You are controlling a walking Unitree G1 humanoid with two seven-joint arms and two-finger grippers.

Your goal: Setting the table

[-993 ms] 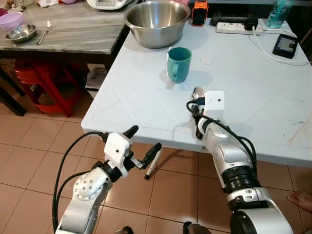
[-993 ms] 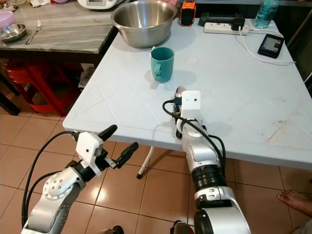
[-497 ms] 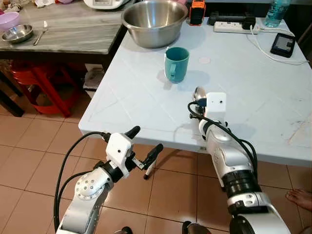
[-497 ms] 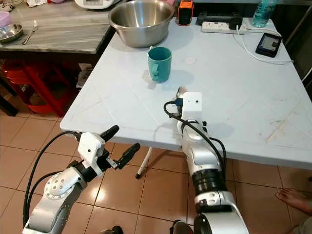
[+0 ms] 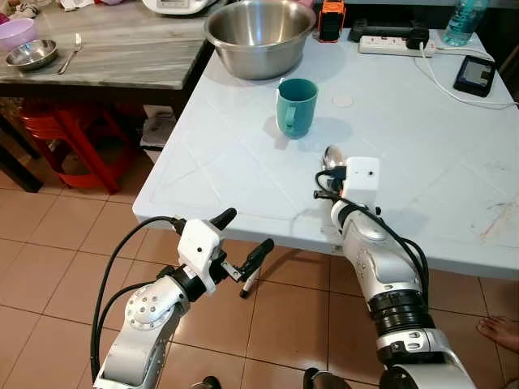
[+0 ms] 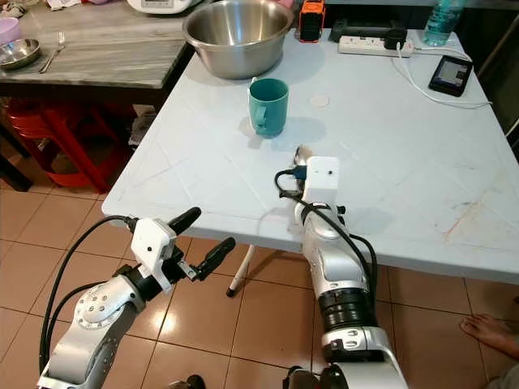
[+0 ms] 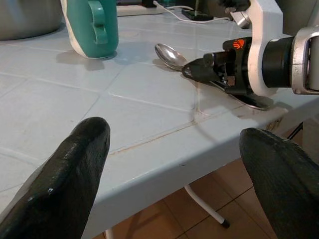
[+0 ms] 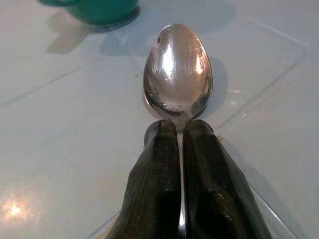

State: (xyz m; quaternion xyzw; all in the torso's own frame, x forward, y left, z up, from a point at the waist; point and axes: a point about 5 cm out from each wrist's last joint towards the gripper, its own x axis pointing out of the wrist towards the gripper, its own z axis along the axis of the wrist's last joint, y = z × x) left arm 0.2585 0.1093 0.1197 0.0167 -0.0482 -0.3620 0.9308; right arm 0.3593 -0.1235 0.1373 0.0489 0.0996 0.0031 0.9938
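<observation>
Right gripper (image 8: 179,144) clenched on spoon (image 8: 177,74) low over white table (image 5: 243,154). Teal mug (image 5: 296,106) at spoon's 11 o'clock (contents unseen). Left gripper (image 5: 243,240) spread, off table edge.

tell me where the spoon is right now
The spoon is pinched in the right pincer low over the white table, near its front edge, just this side of the teal mug.

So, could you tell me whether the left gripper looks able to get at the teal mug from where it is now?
Probably not yet. The left gripper hangs open just off the table's near edge, while the teal mug stands well back on top, so the arm must move forward first.
</observation>
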